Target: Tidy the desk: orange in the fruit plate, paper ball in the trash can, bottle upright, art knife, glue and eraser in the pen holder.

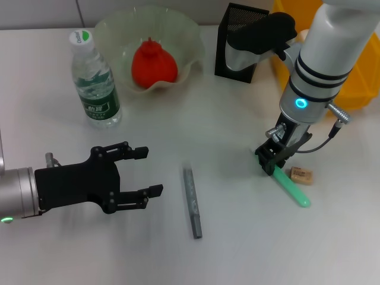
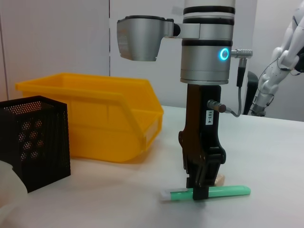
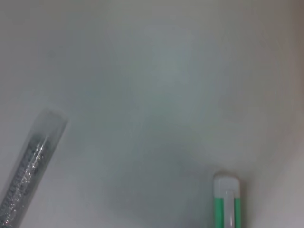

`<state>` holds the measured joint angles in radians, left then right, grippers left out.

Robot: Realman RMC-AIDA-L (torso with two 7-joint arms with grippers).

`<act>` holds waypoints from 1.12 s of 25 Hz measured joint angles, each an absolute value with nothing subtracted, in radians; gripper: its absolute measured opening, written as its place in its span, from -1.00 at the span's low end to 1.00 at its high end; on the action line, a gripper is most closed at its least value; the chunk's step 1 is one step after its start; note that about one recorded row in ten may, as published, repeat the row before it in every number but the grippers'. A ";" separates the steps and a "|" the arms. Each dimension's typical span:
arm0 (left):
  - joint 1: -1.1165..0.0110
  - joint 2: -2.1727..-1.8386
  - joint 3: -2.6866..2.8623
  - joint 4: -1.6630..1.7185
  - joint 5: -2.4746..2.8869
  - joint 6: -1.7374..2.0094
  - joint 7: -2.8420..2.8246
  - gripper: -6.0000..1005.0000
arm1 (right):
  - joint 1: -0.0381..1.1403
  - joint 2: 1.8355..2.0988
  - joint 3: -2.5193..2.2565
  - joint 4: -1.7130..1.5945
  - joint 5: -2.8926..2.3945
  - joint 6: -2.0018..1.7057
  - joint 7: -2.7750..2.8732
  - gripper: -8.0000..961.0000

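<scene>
Head view: right end effector (image 1: 270, 163) down on the surface (image 1: 237, 237), fingers clamped on the art knife, which lies flat; eraser (image 1: 301, 175) just beside it. Glue lies mid-surface. Orange (image 1: 153, 64) in fruit plate (image 1: 184, 32). Bottle (image 1: 95, 80) upright. Left end effector (image 1: 127, 178) hovers, fingers apart, holding nothing.

Left wrist view: right end effector (image 2: 199, 192) pinches art knife near its white tip; pen holder (image 2: 35, 137) beside trash can (image 2: 95, 114).

Right wrist view: art knife tip (image 3: 227, 202), glue well apart.
</scene>
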<state>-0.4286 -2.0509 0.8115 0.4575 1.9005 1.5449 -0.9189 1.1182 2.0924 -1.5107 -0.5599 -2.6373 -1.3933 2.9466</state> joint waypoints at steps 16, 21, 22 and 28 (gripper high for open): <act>-0.428 -2.049 0.811 0.456 1.902 1.545 -0.919 0.60 | 1.104 2.092 -1.519 -0.595 -2.627 -1.402 2.943 -0.60; -0.428 -2.049 0.811 0.456 1.902 1.545 -0.919 0.60 | 1.040 2.088 -1.514 -0.754 -2.627 -1.435 2.943 -0.60; -0.427 -2.049 0.811 0.456 1.902 1.545 -0.919 0.60 | 1.023 2.087 -1.510 -0.796 -2.627 -1.442 2.943 -0.60; -0.427 -2.049 0.811 0.456 1.901 1.545 -0.925 0.60 | 0.905 2.083 -1.436 -1.064 -2.602 -1.476 2.888 -0.60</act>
<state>-0.4270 -2.0494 0.8114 0.4556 1.9006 1.5449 -0.9245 0.9046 2.0830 -1.4358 -1.0642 -2.6019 -1.4763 2.8882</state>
